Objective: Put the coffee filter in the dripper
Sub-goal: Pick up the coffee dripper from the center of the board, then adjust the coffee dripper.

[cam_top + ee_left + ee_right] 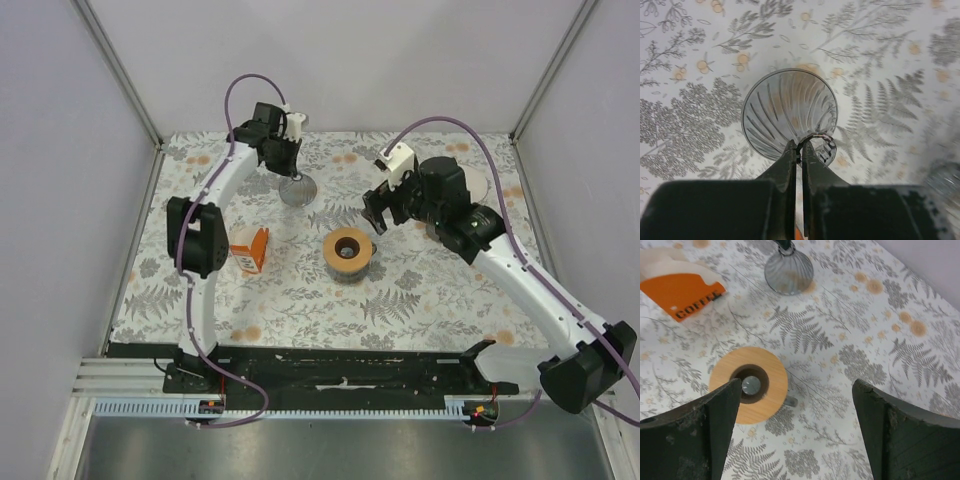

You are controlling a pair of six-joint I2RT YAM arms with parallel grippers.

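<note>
Grey-walled booth; table (430, 290) under fern-print cloth. Left claw (801, 145) is clenched on the handle of the dripper (785, 115), at 11 o'clock from the tan-collared server. Right claw (797, 386) is released, jaws wide, hanging over the server's 2 o'clock side, likely lining up. Server hole bare, no paper in it. Filter (670, 264) pokes from the packet (682, 295), 9 o'clock of the server, untouched.

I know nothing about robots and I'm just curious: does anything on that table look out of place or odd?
One thing: the left gripper is pinched shut on the small loop handle of the clear ribbed dripper, apart from the tan-collared glass server, which sits empty. Nothing looks spilled or broken.
</note>
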